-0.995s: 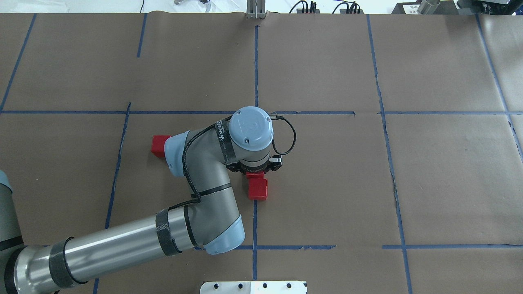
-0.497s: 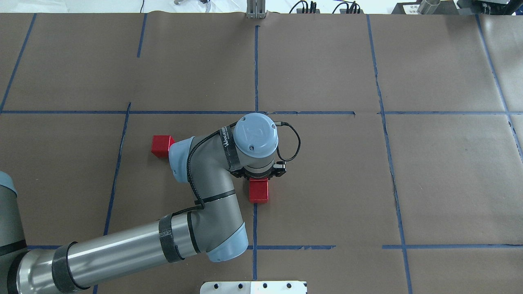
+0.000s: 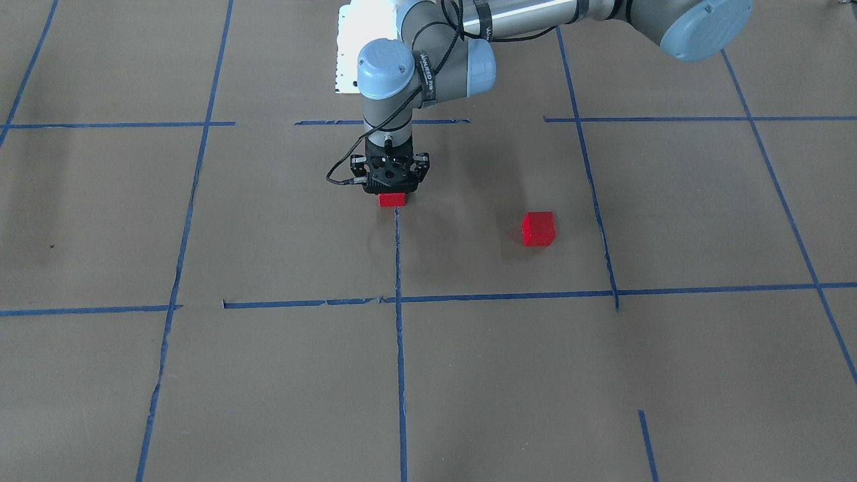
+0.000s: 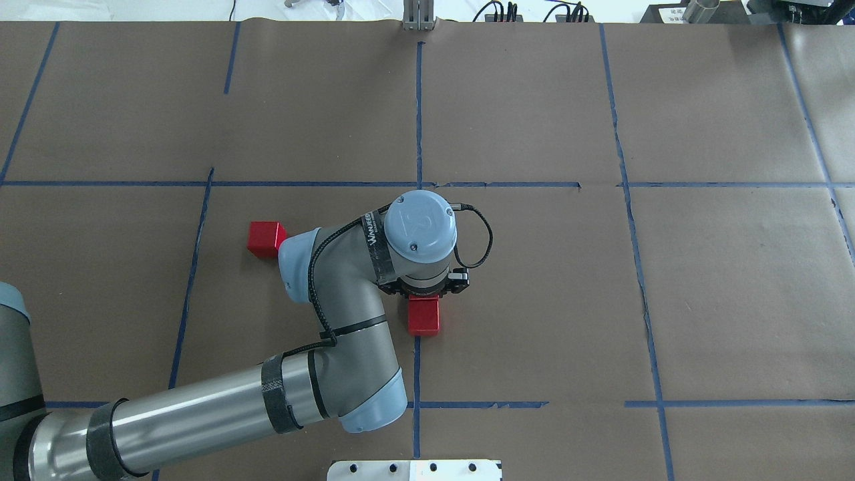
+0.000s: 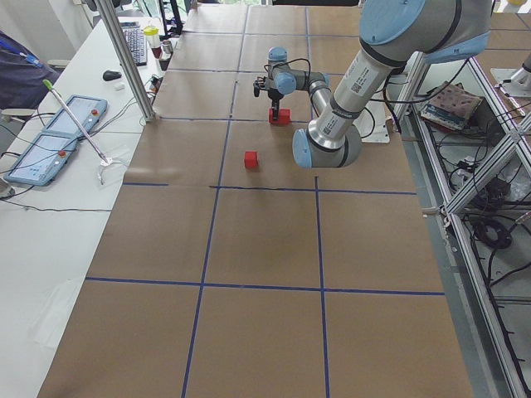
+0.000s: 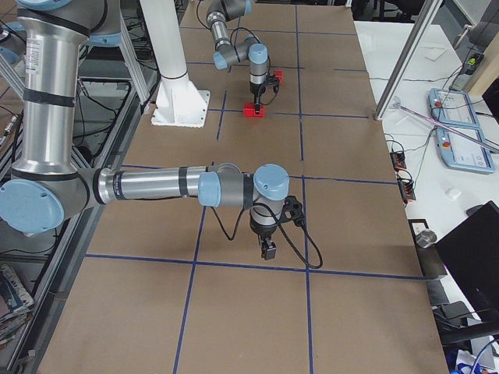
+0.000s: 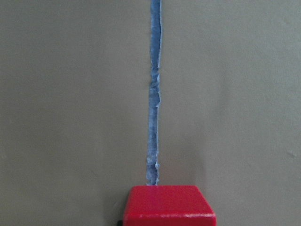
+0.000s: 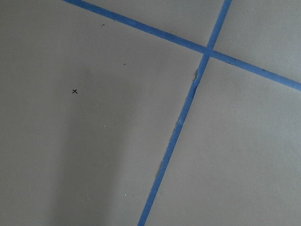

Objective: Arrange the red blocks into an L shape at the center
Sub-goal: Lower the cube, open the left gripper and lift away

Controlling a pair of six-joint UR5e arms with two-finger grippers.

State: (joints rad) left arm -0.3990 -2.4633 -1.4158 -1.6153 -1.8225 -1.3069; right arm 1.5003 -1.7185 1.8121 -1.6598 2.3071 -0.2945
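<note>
On the papered counter (image 4: pixel 568 300), your left pincer (image 3: pixel 392 193), clenched on one red block (image 3: pixel 392 199), had drawn back in the last second until that block seemed to meet the second block (image 4: pixel 423 318) at centre, leaving the third block (image 4: pixel 265 238) well apart.

Seen from overhead, the left wrist (image 4: pixel 421 230) covers the left end effector (image 3: pixel 392 194) and part of the red blocks (image 4: pixel 423 315) at the centre of the bench (image 4: pixel 534 300), so their number (one or two) and the jaws' state cannot be told. The wrist camera's lower edge cuts one off, an elbow joint (image 4: pixel 297 260) overlaps a corner of the lone block (image 4: pixel 266 238), and the right end effector (image 6: pixel 268 249) is too small to judge.
</note>
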